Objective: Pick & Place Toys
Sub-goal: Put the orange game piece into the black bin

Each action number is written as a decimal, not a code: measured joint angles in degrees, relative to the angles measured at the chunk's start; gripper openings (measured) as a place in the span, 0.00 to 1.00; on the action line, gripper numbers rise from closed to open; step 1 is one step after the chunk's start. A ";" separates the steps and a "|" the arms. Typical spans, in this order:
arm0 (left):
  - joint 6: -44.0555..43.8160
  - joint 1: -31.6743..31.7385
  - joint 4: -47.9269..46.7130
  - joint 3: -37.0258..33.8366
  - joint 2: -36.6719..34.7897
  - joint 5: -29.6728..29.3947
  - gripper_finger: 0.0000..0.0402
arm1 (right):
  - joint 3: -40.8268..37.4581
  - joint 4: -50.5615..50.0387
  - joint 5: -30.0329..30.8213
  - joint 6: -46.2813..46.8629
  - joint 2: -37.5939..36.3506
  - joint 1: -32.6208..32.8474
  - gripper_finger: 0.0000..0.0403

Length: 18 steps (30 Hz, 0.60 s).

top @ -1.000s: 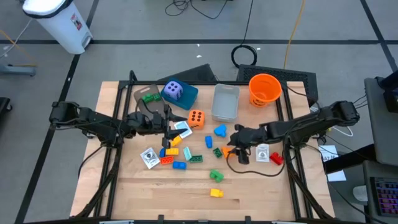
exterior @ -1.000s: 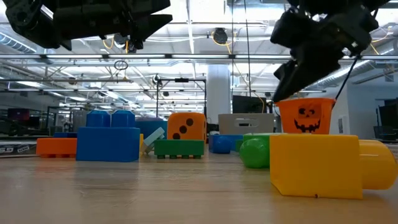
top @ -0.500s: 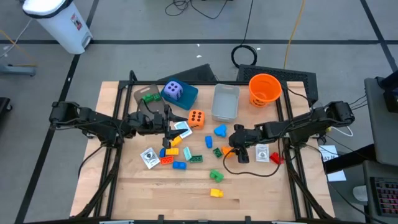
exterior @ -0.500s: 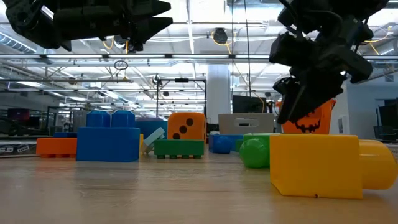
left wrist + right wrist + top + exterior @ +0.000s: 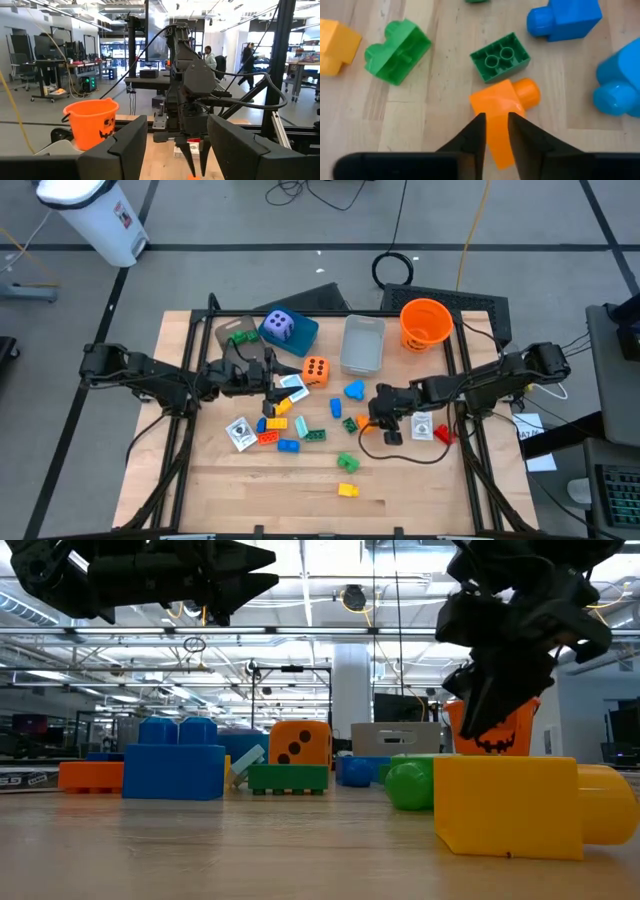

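An orange brick (image 5: pixel 501 102) lies on the table right of centre (image 5: pixel 364 423), among green (image 5: pixel 501 61) and blue bricks (image 5: pixel 565 20). My right gripper (image 5: pixel 496 137) slants down towards it (image 5: pixel 374 420), slightly open. My left gripper (image 5: pixel 176 150) hangs open above the toys at left centre (image 5: pixel 272 375), holding nothing. An orange spotted die (image 5: pixel 316 370) stands on the table. A purple die (image 5: pixel 279 326) sits on the teal box (image 5: pixel 303 334). Bricks and cards (image 5: pixel 240 432) are scattered on the wood. My right gripper's two fingers hover above the orange brick's flat body (image 5: pixel 496 131), behind the round stud. The fingers come slanting down from the table's right side. The brick rests flat on the table.
A grey bin (image 5: pixel 362 343) and an orange bucket (image 5: pixel 425 322) stand at the far side. A red brick (image 5: pixel 444 436) and a card (image 5: pixel 422 426) lie under the right arm. A green (image 5: pixel 346 463) and a yellow brick (image 5: pixel 347 490) lie toward the near edge, with bare wood beyond.
My right gripper has tipped further down and sunk a little, bringing its fingers closer to the orange brick. The brick has stayed where it was. My left arm has kept still.
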 joint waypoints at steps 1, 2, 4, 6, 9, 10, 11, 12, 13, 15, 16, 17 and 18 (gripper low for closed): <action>0.00 0.00 -0.12 0.00 0.00 0.00 0.53 | 0.00 0.01 0.02 0.57 0.00 0.00 0.24; 0.00 0.00 -0.26 0.00 0.00 0.00 0.53 | 0.00 -0.01 0.03 1.04 0.00 0.00 0.28; 0.00 0.00 -0.33 0.00 0.00 0.00 0.53 | 0.00 -0.01 0.15 1.24 0.00 0.09 0.36; 0.00 0.00 -0.29 0.00 0.00 0.00 0.53 | 0.00 -0.03 0.25 0.54 0.00 0.26 0.44; 0.00 0.00 -0.33 0.00 0.00 0.00 0.53 | 0.00 -0.03 1.40 -0.86 0.00 0.42 0.56; 0.02 0.00 -0.43 0.00 0.00 0.00 0.53 | 0.00 -0.03 2.11 -1.03 0.09 0.43 0.59; 0.03 0.00 -0.60 0.00 0.00 0.00 0.53 | 0.00 -0.01 2.19 -1.08 0.47 0.42 0.62; 0.03 0.00 -0.82 0.00 0.00 0.00 0.53 | 0.02 0.03 2.21 -1.08 1.01 0.42 0.65; 0.04 0.00 -0.95 0.00 0.00 0.01 0.53 | 0.02 -0.17 2.21 -1.12 1.67 0.42 0.67; 0.04 0.00 -0.99 0.00 0.00 0.02 0.53 | 0.00 -0.34 2.15 -1.19 3.10 0.42 0.71; 0.04 0.00 -0.99 0.00 0.00 0.00 0.53 | 0.00 0.04 2.09 -1.19 4.14 0.42 0.72; 0.04 0.00 -1.02 0.00 0.00 0.01 0.53 | 0.02 0.19 2.02 -1.22 5.14 0.42 0.73; 0.04 0.00 -1.06 0.00 0.00 0.02 0.53 | 0.02 -0.02 2.05 -1.31 6.02 0.42 0.74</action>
